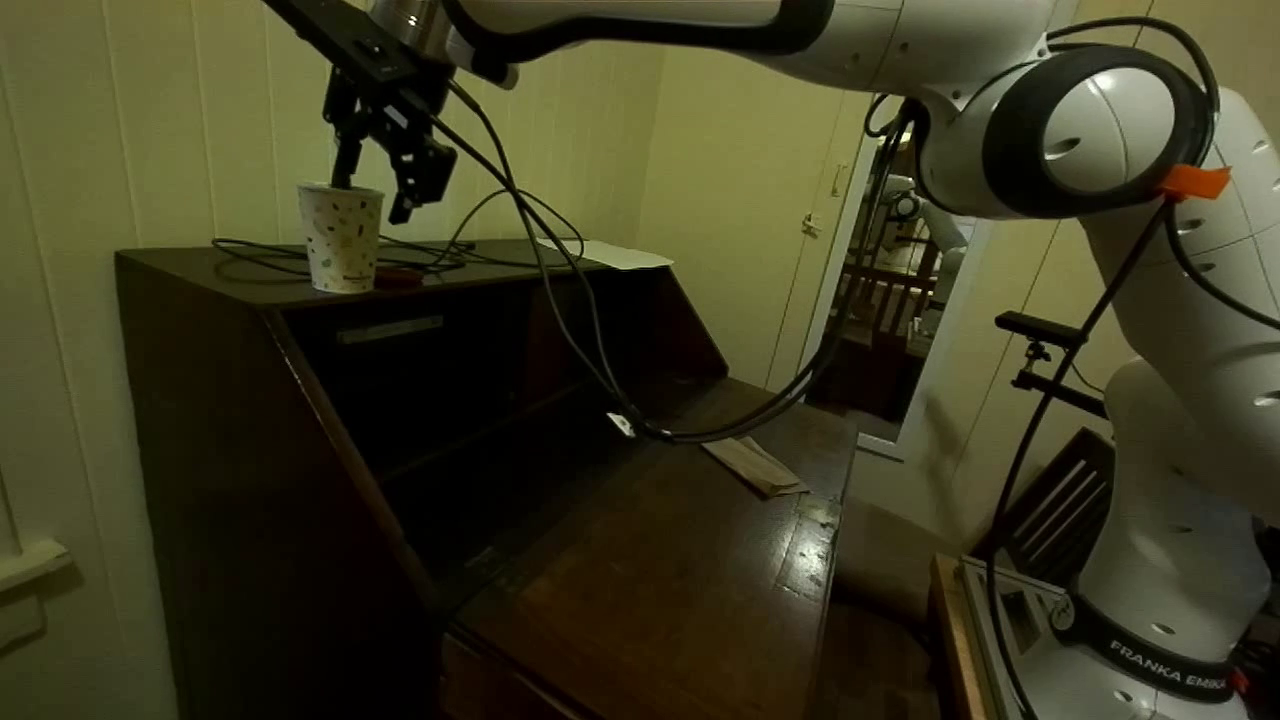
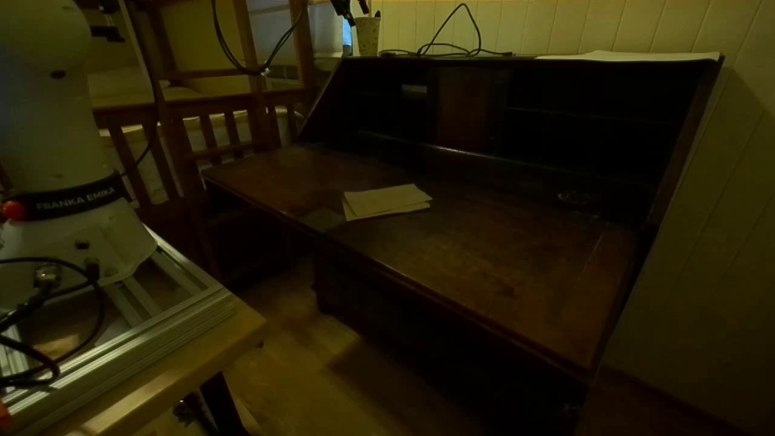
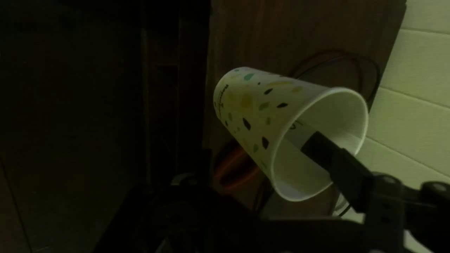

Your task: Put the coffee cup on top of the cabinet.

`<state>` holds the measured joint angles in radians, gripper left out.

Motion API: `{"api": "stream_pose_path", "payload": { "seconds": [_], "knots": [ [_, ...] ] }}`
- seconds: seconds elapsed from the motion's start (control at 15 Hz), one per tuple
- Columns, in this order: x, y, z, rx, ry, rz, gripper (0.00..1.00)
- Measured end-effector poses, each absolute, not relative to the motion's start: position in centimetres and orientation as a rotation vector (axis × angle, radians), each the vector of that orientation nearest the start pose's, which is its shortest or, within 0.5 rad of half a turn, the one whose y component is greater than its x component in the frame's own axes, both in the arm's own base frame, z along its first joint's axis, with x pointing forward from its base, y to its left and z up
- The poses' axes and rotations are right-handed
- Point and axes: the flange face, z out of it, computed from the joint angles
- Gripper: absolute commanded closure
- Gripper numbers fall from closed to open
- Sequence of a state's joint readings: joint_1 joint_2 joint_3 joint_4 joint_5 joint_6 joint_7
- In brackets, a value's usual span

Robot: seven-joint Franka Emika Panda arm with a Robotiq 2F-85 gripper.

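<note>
The coffee cup is white with a speckled leaf print. It stands upright, apparently resting on the cabinet's flat top near the front edge; it also shows in an exterior view and the wrist view. My gripper is open at the cup's rim. A pen-like object reaches down inside the cup, with one finger above it; the other is outside, apart from the wall. In the wrist view the pen-like object shows its dark end inside the mouth. It is separate from my gripper. The dark brown cabinet has its front panel folded down.
A red object lies beside the cup on the top. Loose black cables lie behind it. White paper lies at the top's far end. Folded papers lie on the panel. The arm's cable hangs before the cabinet.
</note>
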<state>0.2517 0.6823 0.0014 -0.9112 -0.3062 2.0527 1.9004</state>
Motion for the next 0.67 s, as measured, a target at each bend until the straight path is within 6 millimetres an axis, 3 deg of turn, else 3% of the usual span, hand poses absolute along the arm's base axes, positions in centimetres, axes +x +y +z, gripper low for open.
{"api": "stream_pose_path", "payload": {
  "seconds": [0.33, 0.47, 0.67],
  "knots": [
    [75.6, 17.9, 56.7, -1.838, 1.98, -0.704, 0.0],
    [75.0, 17.7, 59.3, -1.733, 1.999, -0.687, 0.0],
    [73.1, 17.9, 65.0, -1.607, 1.946, -0.607, 0.0]
  ]
}}
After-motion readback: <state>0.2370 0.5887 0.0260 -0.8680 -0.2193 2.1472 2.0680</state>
